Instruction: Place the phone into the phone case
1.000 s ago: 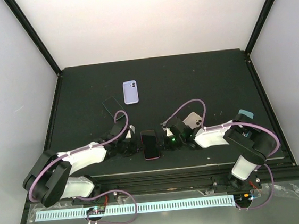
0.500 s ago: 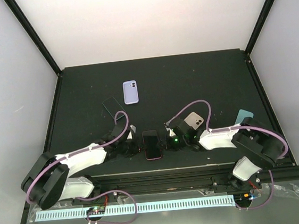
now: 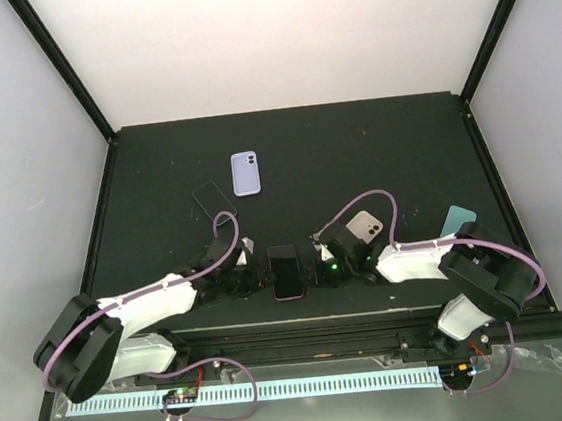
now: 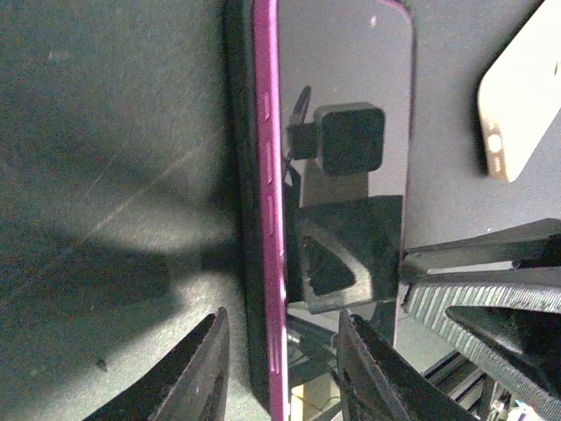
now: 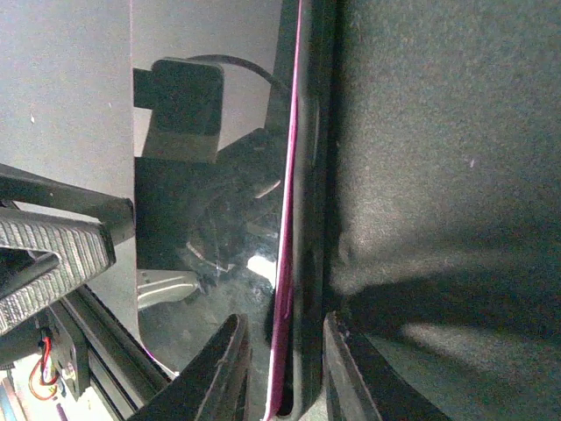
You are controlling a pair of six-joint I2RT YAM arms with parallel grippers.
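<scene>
At the middle of the near edge of the matte black table [image 3: 355,152], a black-screened slab phone [image 3: 285,271] lies flat, screen up, framed by a magenta rim [image 4: 270,202] — whether that rim is a case wall or the phone's own body we cannot tell, though raised button shapes run along it. The left gripper [image 3: 258,278] sits low at the phone's left long side and the right gripper [image 3: 314,270] at its right, the phone between them. In the left wrist view we see that gripper's fingers [image 4: 206,368] spread apart, the magenta edge running up between them; the right wrist view shows the like on the other side, fingers [image 5: 219,368] parted astride the edge. Neither pair is clamped on anything; whether a pad touches the phone we cannot tell. Elsewhere: a lilac rounded rectangle with two camera rings [image 3: 245,173] toward the far edge, a dark flat rectangle [image 3: 211,200] just nearer and left of it, a white phone lying back up [image 3: 365,226] beside the right arm [image 3: 417,257], and a teal flat object [image 3: 458,219] by the right edge, partly hidden by that arm.
</scene>
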